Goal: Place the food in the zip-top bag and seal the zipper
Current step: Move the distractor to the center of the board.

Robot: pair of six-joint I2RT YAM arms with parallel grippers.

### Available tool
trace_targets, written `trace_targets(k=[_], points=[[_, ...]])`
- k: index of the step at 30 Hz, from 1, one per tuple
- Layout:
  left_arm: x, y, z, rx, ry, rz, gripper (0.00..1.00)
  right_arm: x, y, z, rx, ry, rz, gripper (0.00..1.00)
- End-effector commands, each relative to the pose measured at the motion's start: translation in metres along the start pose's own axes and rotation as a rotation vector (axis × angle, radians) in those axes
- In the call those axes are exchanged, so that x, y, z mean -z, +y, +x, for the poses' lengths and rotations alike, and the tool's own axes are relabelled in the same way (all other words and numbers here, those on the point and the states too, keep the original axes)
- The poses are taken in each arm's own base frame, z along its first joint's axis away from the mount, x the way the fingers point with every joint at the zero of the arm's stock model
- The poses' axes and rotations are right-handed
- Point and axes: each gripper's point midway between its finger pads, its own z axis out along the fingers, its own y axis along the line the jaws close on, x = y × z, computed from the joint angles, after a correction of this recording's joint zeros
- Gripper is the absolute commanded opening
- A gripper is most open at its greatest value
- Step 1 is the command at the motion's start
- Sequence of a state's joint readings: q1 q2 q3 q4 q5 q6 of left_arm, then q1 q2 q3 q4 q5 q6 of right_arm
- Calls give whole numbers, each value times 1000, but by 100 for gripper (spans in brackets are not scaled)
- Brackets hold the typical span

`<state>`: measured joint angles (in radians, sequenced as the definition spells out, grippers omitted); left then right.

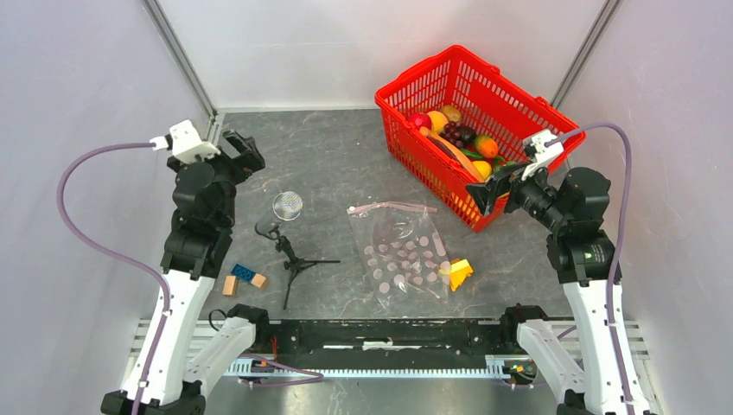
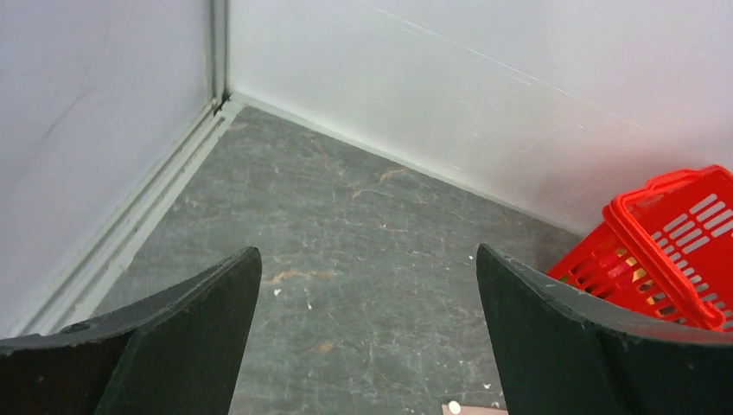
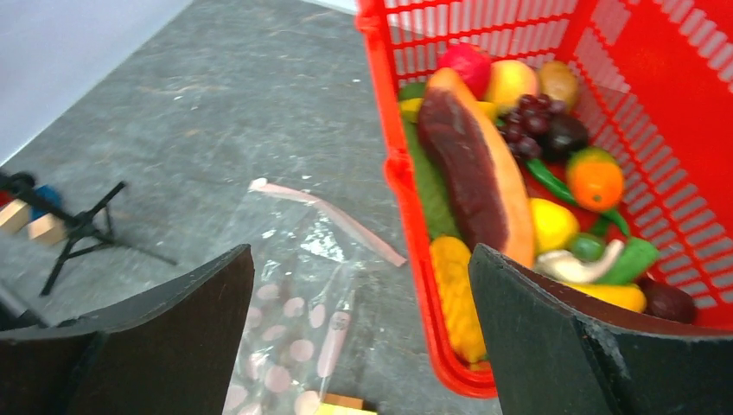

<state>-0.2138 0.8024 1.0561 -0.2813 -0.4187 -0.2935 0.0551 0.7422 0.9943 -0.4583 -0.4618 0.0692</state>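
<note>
The grey stone-patterned surface (image 1: 346,164) carries everything. The biggest thing on it is the red mesh basket (image 1: 510,95) at the far right, set at an angle. All the food (image 1: 458,134) I can see is heaped inside it: a long brown-and-tan bun-like piece (image 3: 471,164), purple grapes (image 3: 527,121), an orange (image 3: 596,177), a yellow corn cob (image 3: 454,294) against the near wall, and green bits among them.

Just beside the basket, toward the arms, the zip-top bag (image 1: 402,251) lies flat and looks empty, with its zipper (image 1: 393,207) on the far edge, pointing away from the arms. A yellow wedge (image 1: 458,273) touches the bag's right side; I cannot tell whether it is food.

The right claw (image 1: 484,194) hangs over the basket's near corner, jaws wide apart with nothing between them. The left claw (image 1: 242,151) is raised over bare surface at the far left, equally wide and empty.

The toys look hard, light and glossy, so I would expect them to slip. The long piece is best pinched across its middle and the grapes at their bulk. The bag is thin, limp film; I would take it by the stiffer zipper strip, since one lip needs lifting before anything goes in.

Left of the bag stand a small black tripod (image 1: 294,259), a round disc (image 1: 288,204) and blue and tan blocks (image 1: 244,277).
</note>
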Motion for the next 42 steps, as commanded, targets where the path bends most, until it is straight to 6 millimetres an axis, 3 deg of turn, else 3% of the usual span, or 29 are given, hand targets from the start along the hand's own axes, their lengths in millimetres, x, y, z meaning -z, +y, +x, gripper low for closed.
trace_targets(k=[1, 4, 6, 9, 15, 18, 22, 27, 31, 36, 42], points=[[22, 17, -9, 184, -51, -74, 100, 13, 48, -12, 56, -48, -259, 98], [45, 0, -8, 174, -80, 103, 100, 27, 71, -16, 76, -88, -372, 98], [60, 0, -8, 183, -113, 155, 100, 33, 78, -13, 81, -89, -401, 98], [74, 3, -2, 180, -110, 183, 100, 37, 80, -5, 83, -63, -406, 95], [88, 5, 37, 161, 79, 190, 100, 32, 71, 22, 80, 50, -376, 91], [102, 5, 46, 187, 105, 225, 100, 34, 77, 22, 85, 35, -400, 91], [122, 7, 44, 226, 80, 262, 100, 34, 83, 21, 67, 31, -420, 90], [130, 23, 34, 215, 54, 190, 100, 23, 96, 20, 39, 46, -456, 89], [132, 33, 29, 209, 38, 146, 100, -4, 135, 45, 77, 145, -457, 86], [131, 38, 27, 190, 25, 120, 100, -22, 232, 87, 270, 223, -498, 93], [128, 43, 27, 143, 36, 88, 100, -46, 289, 137, 294, 140, -615, 91]])
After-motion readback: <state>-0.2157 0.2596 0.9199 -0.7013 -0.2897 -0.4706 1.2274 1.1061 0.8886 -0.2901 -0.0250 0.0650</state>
